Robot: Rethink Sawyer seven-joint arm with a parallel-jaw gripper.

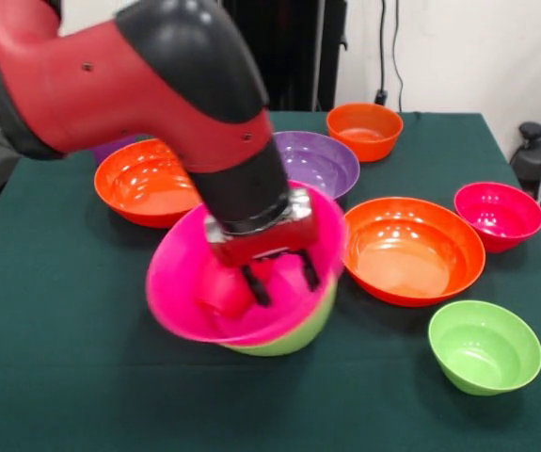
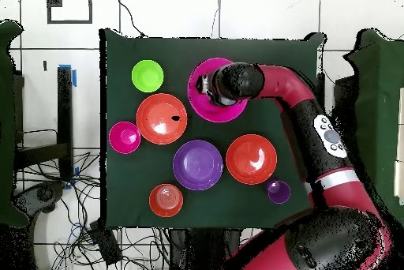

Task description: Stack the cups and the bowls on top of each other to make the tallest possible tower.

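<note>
The gripper (image 1: 279,276) is lowered, fingers spread and empty, into the hot pink bowl (image 1: 195,282), which is seated tilted in the lime green bowl (image 1: 294,337) as the tower's base. Around it on the worktop (image 1: 63,377), a large orange bowl (image 1: 411,250) lies at three o'clock, a purple bowl (image 1: 322,160) at one.

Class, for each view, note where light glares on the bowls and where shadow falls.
Front view: bright glare streaks on the two big orange bowls and the purple bowl; the gripper throws shadow inside the tilted pink bowl. Overhead view: bright glare spots on the orange bowls.
</note>
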